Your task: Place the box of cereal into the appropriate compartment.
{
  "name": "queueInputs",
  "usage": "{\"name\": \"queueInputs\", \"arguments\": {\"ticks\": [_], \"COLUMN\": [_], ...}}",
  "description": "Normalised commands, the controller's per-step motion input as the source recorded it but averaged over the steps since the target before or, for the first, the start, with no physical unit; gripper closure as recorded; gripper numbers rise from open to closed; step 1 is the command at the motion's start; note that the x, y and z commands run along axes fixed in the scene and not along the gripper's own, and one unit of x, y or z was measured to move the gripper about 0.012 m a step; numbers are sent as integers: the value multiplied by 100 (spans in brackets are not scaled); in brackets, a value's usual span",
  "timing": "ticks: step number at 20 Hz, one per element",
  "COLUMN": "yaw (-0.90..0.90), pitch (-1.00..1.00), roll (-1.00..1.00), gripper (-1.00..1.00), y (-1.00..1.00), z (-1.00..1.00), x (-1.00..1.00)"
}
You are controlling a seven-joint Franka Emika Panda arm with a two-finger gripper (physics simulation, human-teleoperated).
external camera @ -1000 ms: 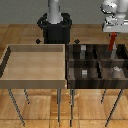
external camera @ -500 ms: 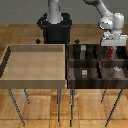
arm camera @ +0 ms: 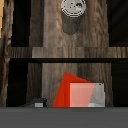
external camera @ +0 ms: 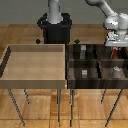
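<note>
The box of cereal [external camera: 117,51] is a small red box hanging under my gripper [external camera: 116,47], which is shut on it. Both hang over the far compartments at the exterior view's right end of the dark wooden compartment bin [external camera: 95,63]. In the wrist view the box of cereal [arm camera: 72,92] shows close up as a red face with a paler side, tilted, above the dark wood floor. One grey fingertip [arm camera: 38,104] shows beside it. The bin's dividers [arm camera: 65,52] run across below the box.
A light wooden open tray [external camera: 35,47] stands on thin legs at the exterior view's left, against the bin. Small grey objects [external camera: 84,73] lie in the bin's compartments, and a grey round can [arm camera: 73,12] lies in the compartment beyond the divider. The robot base [external camera: 55,27] is behind.
The gripper has come down with the red box, from high above the bin's right end to just over its compartments. The arm has swung into view above it.
</note>
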Motion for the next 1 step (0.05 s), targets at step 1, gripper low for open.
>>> {"name": "queueInputs", "arguments": {"ticks": [1], "yaw": [0], "pitch": [0], "roll": [0], "gripper": [-100], "y": [0], "z": [0], "x": [0]}}
